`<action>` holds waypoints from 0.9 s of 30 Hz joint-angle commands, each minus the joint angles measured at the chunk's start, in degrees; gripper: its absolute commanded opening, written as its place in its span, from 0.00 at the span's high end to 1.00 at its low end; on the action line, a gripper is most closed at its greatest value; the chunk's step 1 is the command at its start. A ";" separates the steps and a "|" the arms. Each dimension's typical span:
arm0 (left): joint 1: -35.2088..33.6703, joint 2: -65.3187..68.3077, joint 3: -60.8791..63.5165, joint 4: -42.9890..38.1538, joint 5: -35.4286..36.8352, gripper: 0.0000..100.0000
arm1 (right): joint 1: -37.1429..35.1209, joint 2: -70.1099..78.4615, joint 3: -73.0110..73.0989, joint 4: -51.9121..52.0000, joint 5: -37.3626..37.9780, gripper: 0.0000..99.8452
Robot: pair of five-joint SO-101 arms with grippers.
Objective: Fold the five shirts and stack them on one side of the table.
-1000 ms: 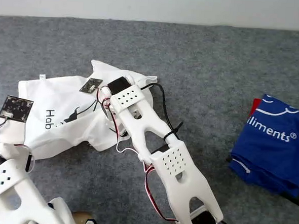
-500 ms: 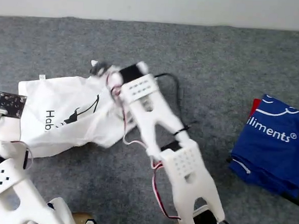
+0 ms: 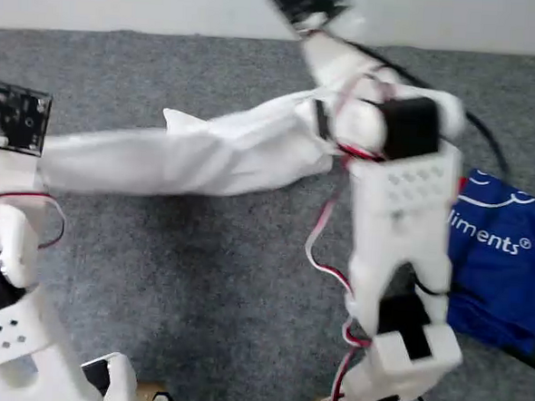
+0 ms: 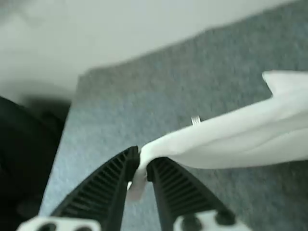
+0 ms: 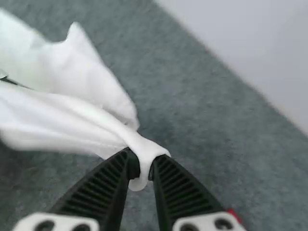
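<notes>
The right hand (image 5: pixel 139 169) now sits nearer the folded blue shirt (image 3: pixel 500 260) than before, and it and the left hand (image 4: pixel 140 162) each pinch an end of the white shirt (image 3: pixel 198 153), apparently stretching it straight for folding.

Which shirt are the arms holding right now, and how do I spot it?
Look at the grey table, towards its far edge. The white shirt is there, pulled into a long band between the left gripper and right gripper. Its neighbour, a blue stack, lies folded at the side.
</notes>
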 commanded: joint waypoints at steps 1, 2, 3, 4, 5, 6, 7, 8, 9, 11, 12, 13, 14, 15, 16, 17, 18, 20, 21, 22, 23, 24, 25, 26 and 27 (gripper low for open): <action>1.67 -0.79 -5.67 -9.05 0.70 0.99 | 3.74 -9.71 -1.85 -2.77 0.62 0.99; 1.93 -0.79 -6.90 -10.64 0.62 0.99 | 4.26 -11.65 -1.85 -4.35 0.88 0.99; 1.93 -0.79 -8.04 -12.22 0.53 0.99 | 4.53 -13.32 -1.85 -5.58 2.02 0.99; 2.02 -0.79 -9.36 -13.63 0.53 0.99 | 4.53 -14.99 -1.85 -6.99 3.69 0.99; 2.20 -0.79 -10.68 -15.03 0.53 0.99 | 4.53 -16.48 -1.85 -8.31 5.45 0.99; 2.29 -0.79 -11.82 -16.35 0.53 0.99 | 4.53 -17.89 -1.85 -9.71 7.03 0.99; 2.29 -0.79 -12.97 -17.67 0.53 0.99 | 4.53 -19.38 -1.85 -11.38 8.44 0.99; 2.29 -0.79 -14.11 -18.90 0.53 0.99 | 4.53 -20.62 -1.76 -13.14 9.76 0.99; 2.29 -0.79 -15.16 -19.96 0.53 0.99 | 4.53 -21.76 -1.76 -14.81 10.90 0.99; 2.29 -0.97 -17.01 -21.63 0.44 0.99 | 4.53 -24.04 -1.76 -17.89 13.01 0.99; 2.29 -1.14 -17.89 -22.07 0.44 0.99 | 4.62 -25.19 -1.76 -19.21 13.98 0.99; 2.29 -1.14 -18.86 -22.07 0.44 0.99 | 4.62 -26.33 -1.76 -20.35 14.86 0.99; 2.29 -1.14 -19.65 -21.89 0.44 0.99 | 4.62 -27.47 -1.76 -21.41 15.65 0.99; 2.29 -1.23 -20.53 -21.54 0.44 0.99 | 4.62 -28.62 -1.76 -22.20 16.44 0.99; 2.29 -1.23 -21.23 -21.10 0.35 0.99 | 4.70 -29.58 -1.76 -22.90 17.32 0.99; 2.29 -1.23 -22.02 -20.57 0.18 0.99 | 4.70 -30.64 -1.76 -23.34 18.29 0.99; 2.29 -1.32 -22.81 -19.69 -0.79 0.99 | 4.70 -31.69 -1.76 -23.60 19.43 0.99; 2.29 -1.58 -24.57 -17.23 -3.25 0.99 | 5.41 -33.71 -1.76 -23.78 21.54 0.99; 2.29 -2.20 -25.01 -16.18 -4.22 0.99 | 6.55 -34.68 -1.76 -23.87 22.42 0.99; 2.29 -2.99 -25.19 -15.47 -4.75 0.99 | 7.52 -35.56 -1.76 -24.13 23.12 0.99; 2.29 -4.13 -25.19 -14.95 -4.92 0.99 | 8.31 -36.26 -1.76 -24.75 23.74 0.99; 2.29 -5.19 -25.01 -14.59 -4.92 0.99 | 9.19 -36.97 -1.76 -25.45 24.44 0.99; 2.29 -6.07 -25.01 -13.89 -4.92 0.99 | 10.07 -37.32 -1.76 -25.89 25.23 0.99; 2.29 -6.86 -25.01 -13.10 -4.92 0.99 | 10.59 -37.58 -1.67 -25.98 26.20 0.99; 2.29 -7.47 -25.01 -12.22 -5.27 0.99 | 10.86 -37.67 -1.49 -25.71 26.81 0.99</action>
